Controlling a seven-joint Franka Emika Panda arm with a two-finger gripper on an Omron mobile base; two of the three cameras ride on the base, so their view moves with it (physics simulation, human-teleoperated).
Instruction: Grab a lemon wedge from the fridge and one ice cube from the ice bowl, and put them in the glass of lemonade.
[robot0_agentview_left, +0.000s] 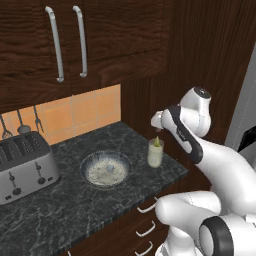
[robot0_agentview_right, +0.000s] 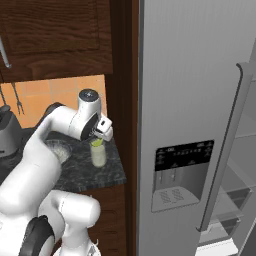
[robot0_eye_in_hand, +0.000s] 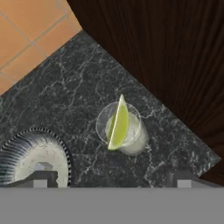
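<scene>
White and dark, gripper (robot0_agentview_left: 157, 128) hanging directly above the glass of lemonade (robot0_agentview_left: 155, 153), fingers spread wide apart, holding nothing. From the hand view, two grey finger tips at the bottom edge, one over the ice bowl (robot0_eye_in_hand: 17, 148), the other over bare black counter (robot0_eye_in_hand: 65, 83). Lemon wedge (robot0_eye_in_hand: 119, 124) seen there in full: yellow-green, standing on edge inside the glass, point up, crossing the rim. In the left base view only a small green tip of the wedge poking above the rim; in the right base view a greenish sliver at the top of the glass, just under the fingers.

Ice bowl just beside the glass on the marbled counter, speckled and ribbed, something pale lying in its middle; in the right base view mostly hidden behind the arm. Further along in the left base view, a silver toaster (robot0_agentview_left: 22, 167), orange tiled wall (robot0_agentview_left: 75, 112) with hanging utensils, dark wooden cabinets (robot0_agentview_left: 110, 35) with curved metal handles overhead, drawers under the counter.

Over to the right base view for the fridge (robot0_agentview_right: 195, 100): tall grey door with black dispenser recess (robot0_agentview_right: 182, 167), a second door swung open at the far right, pale shelves showing inside.
</scene>
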